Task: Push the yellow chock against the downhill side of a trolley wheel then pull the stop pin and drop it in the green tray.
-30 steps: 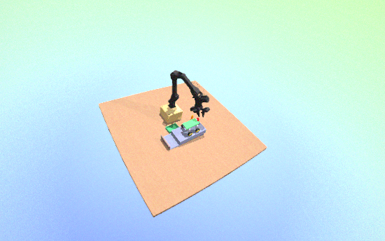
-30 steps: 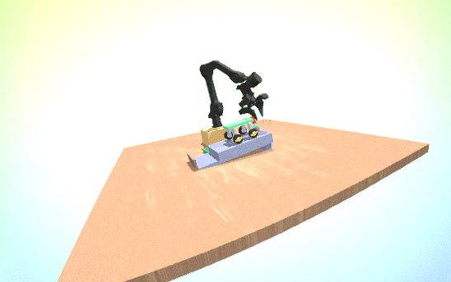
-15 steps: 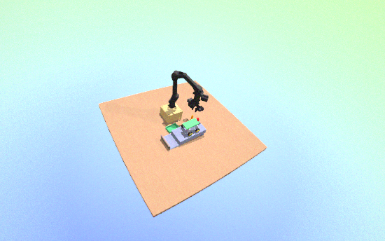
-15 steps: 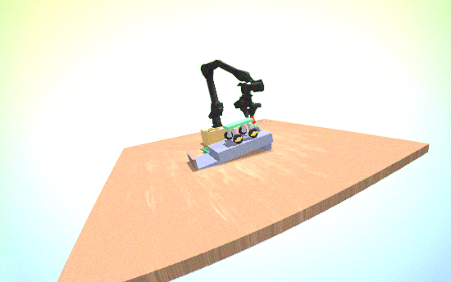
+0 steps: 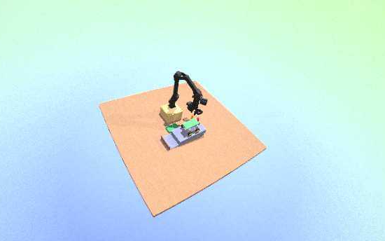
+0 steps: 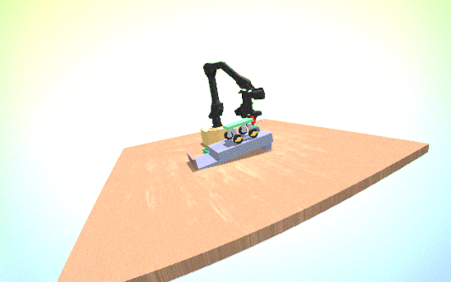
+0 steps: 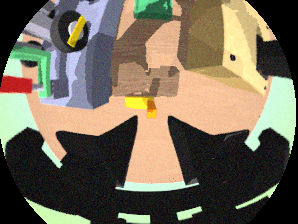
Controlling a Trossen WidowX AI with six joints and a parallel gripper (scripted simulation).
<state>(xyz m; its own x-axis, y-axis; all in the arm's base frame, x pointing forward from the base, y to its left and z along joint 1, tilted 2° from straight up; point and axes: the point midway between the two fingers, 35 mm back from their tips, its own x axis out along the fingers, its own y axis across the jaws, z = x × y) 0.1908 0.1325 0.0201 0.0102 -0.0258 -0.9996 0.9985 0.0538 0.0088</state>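
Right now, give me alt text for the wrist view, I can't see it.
The open end effector points toward the chock; left, the trolley stands on a grey ramp, with the red-headed stop pin beside it.

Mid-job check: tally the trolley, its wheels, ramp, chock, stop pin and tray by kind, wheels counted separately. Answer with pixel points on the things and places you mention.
Trolley (image 5: 190,123) (image 6: 239,124) (image 7: 45,75): 1
Wheels (image 5: 190,134) (image 6: 238,139) (image 7: 58,31): 4
Ramp (image 5: 180,138) (image 6: 230,153) (image 7: 101,60): 1
Yellow chock (image 5: 192,117) (image 7: 137,103): 1
Red-headed stop pin (image 5: 198,120) (image 6: 253,120) (image 7: 15,85): 1
Green tray (image 5: 171,128) (image 6: 206,151) (image 7: 154,8): 1
Total: 9

The flat green tray (image 7: 153,9) is cut off by the wrist view's top edge, at twelve o'clock. At nine o'clock there, the rim crops the red-headed stop pin (image 7: 16,84), its lower end hidden.
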